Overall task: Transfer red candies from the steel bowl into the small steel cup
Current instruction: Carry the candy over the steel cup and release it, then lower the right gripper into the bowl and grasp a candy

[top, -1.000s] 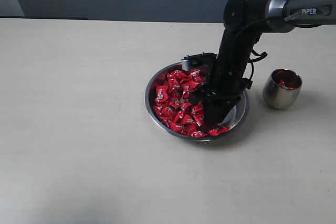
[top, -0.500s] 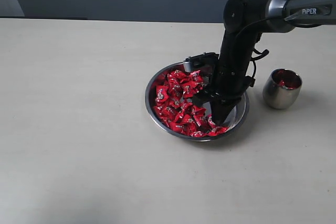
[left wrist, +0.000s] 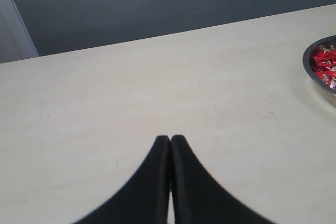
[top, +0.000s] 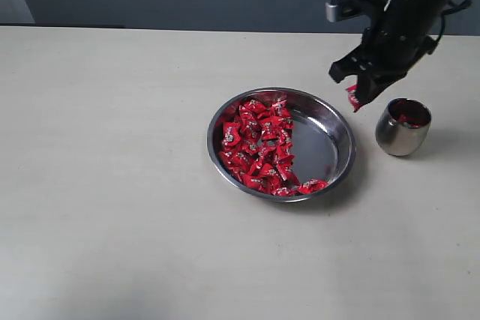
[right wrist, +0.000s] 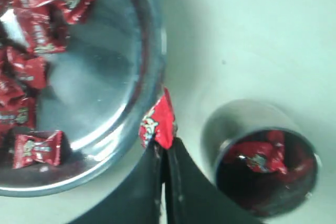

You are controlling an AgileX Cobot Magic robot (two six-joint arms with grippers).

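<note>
No legible text: white marks on the red candies [top: 255, 144] in the bowl are too blurred to read.

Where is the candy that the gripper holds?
In the exterior view the candy hangs on the right, pinched in the right gripper above the table, between the bowl and the cup.

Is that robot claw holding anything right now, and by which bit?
Yes: the right gripper pinches one red candy by an edge of its wrapper; the rest sticks out free.
</note>
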